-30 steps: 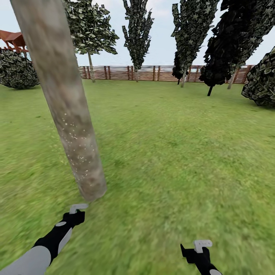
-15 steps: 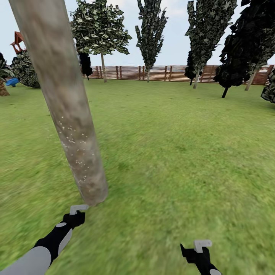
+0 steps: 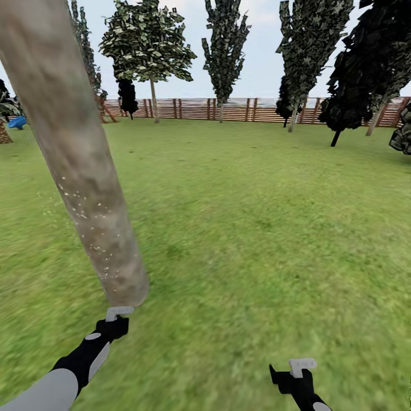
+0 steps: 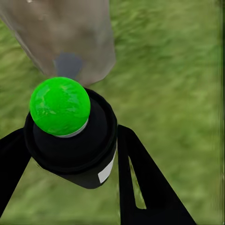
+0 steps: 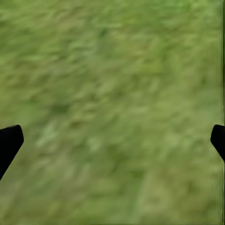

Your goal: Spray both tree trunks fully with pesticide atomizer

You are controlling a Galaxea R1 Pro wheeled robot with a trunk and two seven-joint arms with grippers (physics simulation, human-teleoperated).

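Note:
A thick tree trunk (image 3: 74, 154) of mottled tan-grey bark rises at the left of the head view, and its base (image 4: 70, 37) shows in the left wrist view. White pesticide specks (image 3: 85, 214) dot its lower part. My left gripper (image 3: 114, 326) sits low, just in front of the trunk's foot. It is shut on the pesticide atomizer (image 4: 70, 140), a black can with a round green top (image 4: 60, 105), held between the black fingers (image 4: 140, 183). My right gripper (image 3: 297, 374) hangs over the grass, open and holding nothing, with its fingertips (image 5: 9, 143) wide apart.
Green lawn (image 3: 257, 228) spreads ahead to a brown slat fence (image 3: 240, 109). Several trees stand along the fence, one with a pale stem (image 3: 154, 100) and a dark-leaved one (image 3: 365, 63) at the right. A blue object (image 3: 17, 121) lies far left.
The camera turned left, then shifted, so the near trunk now stands a little further left in the picture. Both arms keep the same pose.

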